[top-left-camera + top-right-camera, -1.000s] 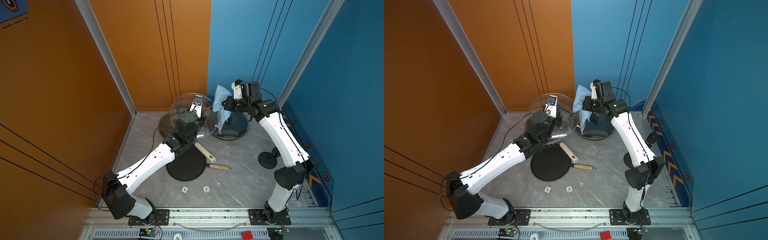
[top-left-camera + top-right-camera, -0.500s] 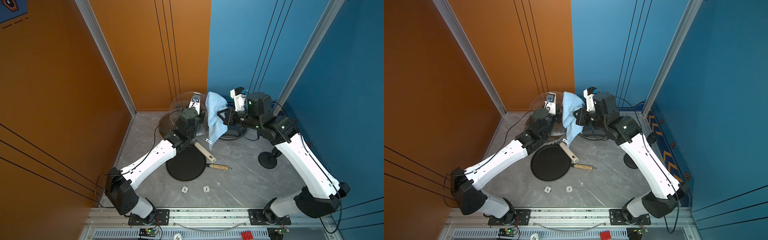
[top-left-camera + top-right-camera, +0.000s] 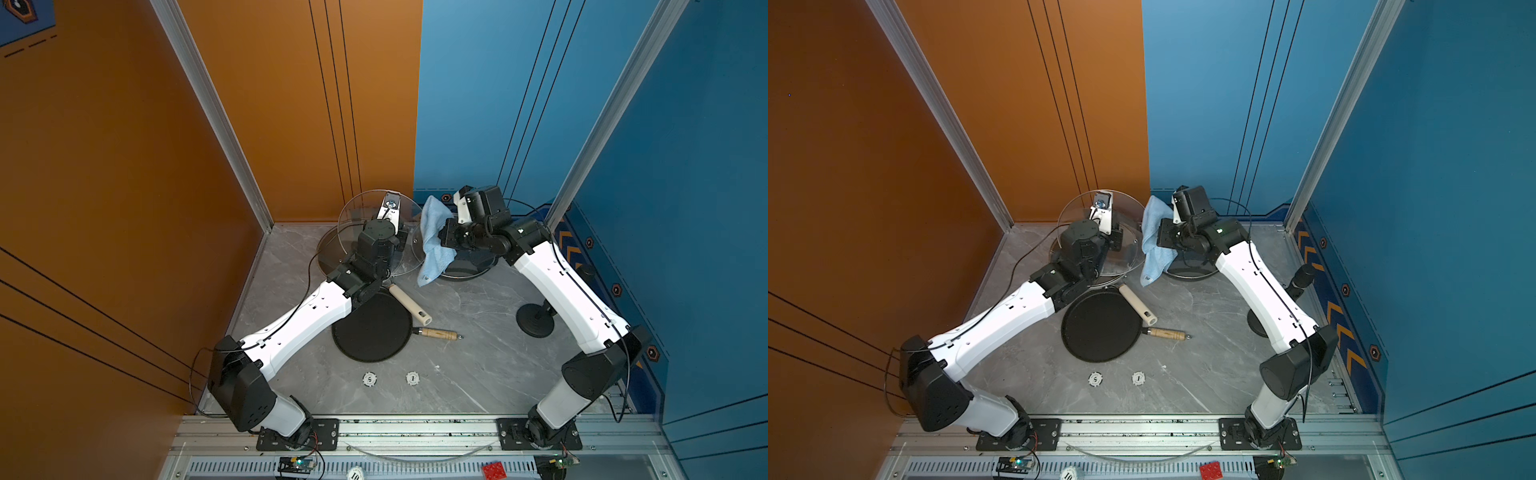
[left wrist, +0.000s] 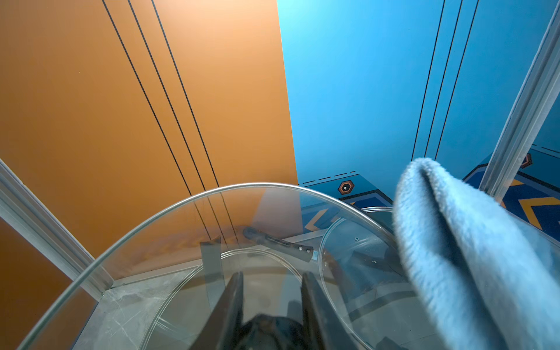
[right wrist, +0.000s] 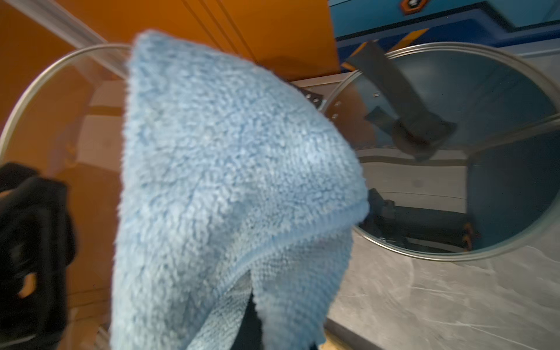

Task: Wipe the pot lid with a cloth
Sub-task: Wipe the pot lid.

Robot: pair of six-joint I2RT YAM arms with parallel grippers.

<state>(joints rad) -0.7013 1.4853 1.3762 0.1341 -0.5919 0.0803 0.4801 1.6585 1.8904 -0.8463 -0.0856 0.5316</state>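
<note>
**Top views: glass lid raised, cloth at its edge**

Across the lower middle of both top views, a grey marble table (image 3: pixel 478 365). From lower left, reaching up to frame centre, the left arm (image 3: pixel 299 320). From lower right, bending in toward centre, the right arm (image 3: pixel 561 286).

At centre, held up on edge off the table, the pot lid (image 3: pixel 353 216), clear glass with a metal rim. Below it, flat on the table, a black pan (image 3: pixel 372 328) with a wooden handle (image 3: pixel 436 333) pointing right.

Just right of the lid, hanging in folds, the cloth (image 3: pixel 432 245), light blue. Seen overlapping the lid's right rim in the left wrist view, though actual contact not certain.

At right of frame, a black stand (image 3: pixel 534 324), partly behind the right arm.

At the left gripper (image 4: pixel 271 281), jaws narrowly parted and clamped on the lid's dark knob (image 4: pixel 269 328). At the right gripper (image 3: pixel 444 242), jaws closed tight on the cloth, buried under the fabric in the right wrist view.

Toward the bottom of the table, two small round tokens (image 3: pixel 369 379), side by side.
</note>
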